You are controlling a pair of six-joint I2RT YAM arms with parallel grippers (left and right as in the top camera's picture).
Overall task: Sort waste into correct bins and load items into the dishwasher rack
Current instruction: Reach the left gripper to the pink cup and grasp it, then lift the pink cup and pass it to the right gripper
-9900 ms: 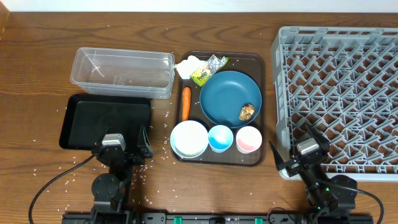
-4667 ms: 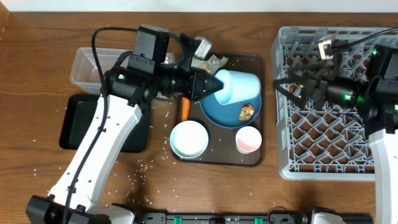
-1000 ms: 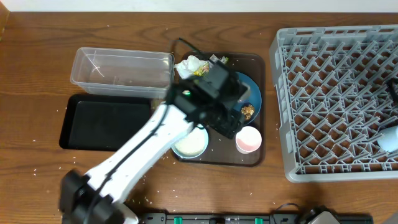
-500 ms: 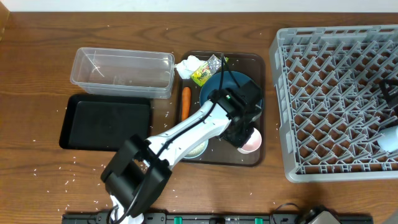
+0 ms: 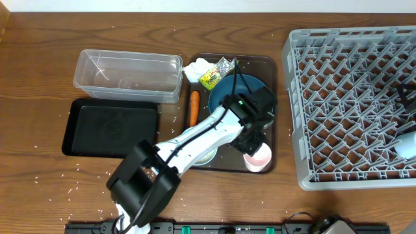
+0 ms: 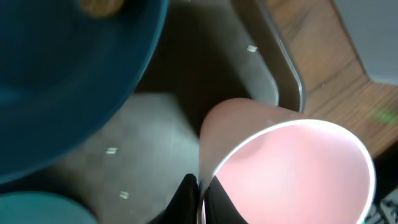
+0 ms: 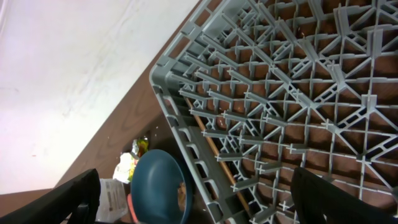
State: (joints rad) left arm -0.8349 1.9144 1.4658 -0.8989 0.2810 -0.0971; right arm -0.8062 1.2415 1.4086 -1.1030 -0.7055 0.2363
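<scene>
Left gripper (image 6: 199, 200): jaws closed on the side wall of the pink cup (image 6: 292, 168), one finger inside the rim and one outside, as far as the wrist view shows.
Pink cup: mouth up in the near right corner of the brown serving tray (image 5: 268, 68), around the middle of the counter and nearer its near edge.
Beside the cup: the dark-blue plate (image 6: 62, 81) lies just on the far side, with the brown food lump (image 6: 99, 5) on it. The white bowl (image 5: 209, 158) sits to the left, mostly under the arm.
Step in hand: judged to be lifting the cup for the dishwasher rack (image 5: 354, 104), which fills the right end of the counter.
Right gripper (image 7: 194, 173): fingers wide apart and empty, over the rack near the right edge.
Light-blue cup (image 5: 408, 144): in the rack, against the right edge.
Waste: tissue (image 5: 198, 68), foil wrapper (image 5: 218, 71) and carrot (image 5: 194, 107) sit along the serving tray's far and left sides. Rice grains (image 5: 153, 172) are scattered toward the near edge.
Bins: clear tub (image 5: 127, 75) toward the far left, black tray (image 5: 110, 127) just nearer than it.
Risk, slip: a pinch on one thin wall could let the cup swing or drop as it rises.
Risk, snag: the cup base could catch the tray lip to its right, or the rack's wall.
Risk, sweep: the forearm crosses low over plate and bowl and could shove them.
</scene>
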